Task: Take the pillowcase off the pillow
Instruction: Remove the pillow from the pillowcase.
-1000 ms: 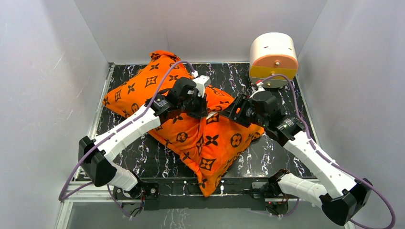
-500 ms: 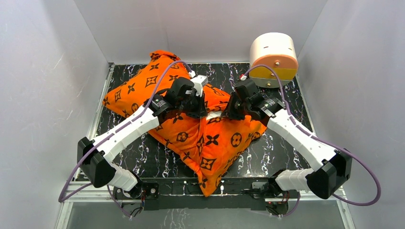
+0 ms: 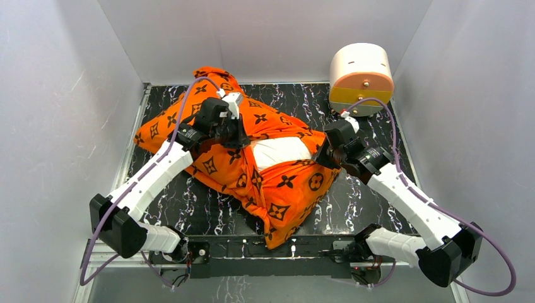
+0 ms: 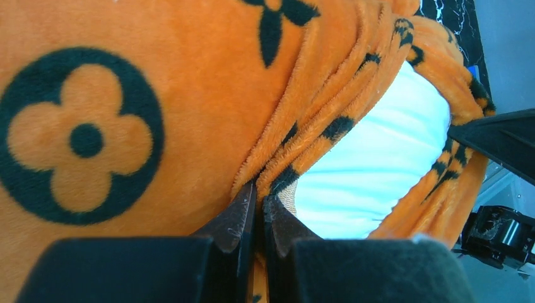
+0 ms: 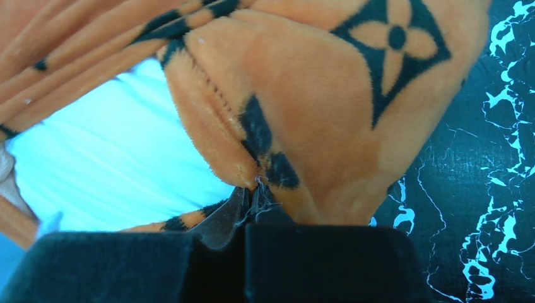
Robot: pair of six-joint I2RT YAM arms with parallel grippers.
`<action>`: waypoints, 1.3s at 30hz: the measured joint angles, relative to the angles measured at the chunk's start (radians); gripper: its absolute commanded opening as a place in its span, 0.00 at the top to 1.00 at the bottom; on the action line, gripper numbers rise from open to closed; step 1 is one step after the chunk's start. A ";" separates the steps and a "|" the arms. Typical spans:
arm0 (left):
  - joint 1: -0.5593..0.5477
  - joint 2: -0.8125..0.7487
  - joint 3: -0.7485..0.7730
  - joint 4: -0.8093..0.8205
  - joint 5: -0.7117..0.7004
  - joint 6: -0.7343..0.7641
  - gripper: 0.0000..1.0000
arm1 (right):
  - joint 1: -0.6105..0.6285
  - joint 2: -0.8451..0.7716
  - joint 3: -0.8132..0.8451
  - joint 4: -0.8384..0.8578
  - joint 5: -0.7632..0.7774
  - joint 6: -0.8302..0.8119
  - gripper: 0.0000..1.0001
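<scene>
The orange pillowcase [image 3: 277, 189] with dark flower motifs lies across the black marbled table. Its opening gapes in the middle and bares a patch of the white pillow [image 3: 281, 151]. My left gripper [image 3: 238, 136] is shut on the left lip of that opening, a fold of orange hem pinched between its jaws [image 4: 258, 202]. On the opposite side, my right gripper [image 3: 318, 156] is shut on the right lip, with plush bunched at its tips [image 5: 255, 189]. The white pillow [image 4: 372, 164] [image 5: 107, 158] shows between both hems in the wrist views; the rest of it is hidden inside the cover.
A round cream drawer box [image 3: 361, 72] with a yellow-and-peach front stands at the back right corner, close behind the right arm. Grey walls enclose the table [image 3: 378, 202] on three sides. The arm bases sit along the near rail [image 3: 271, 249].
The right gripper closed on the right lip of the opening. The left arm pulled its hem back and left, the right one right, so the opening spread and white pillow came into view.
</scene>
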 measured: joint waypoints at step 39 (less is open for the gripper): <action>-0.229 0.393 0.410 -0.169 0.102 0.421 0.58 | -0.076 -0.031 -0.169 0.214 -0.213 -0.112 1.00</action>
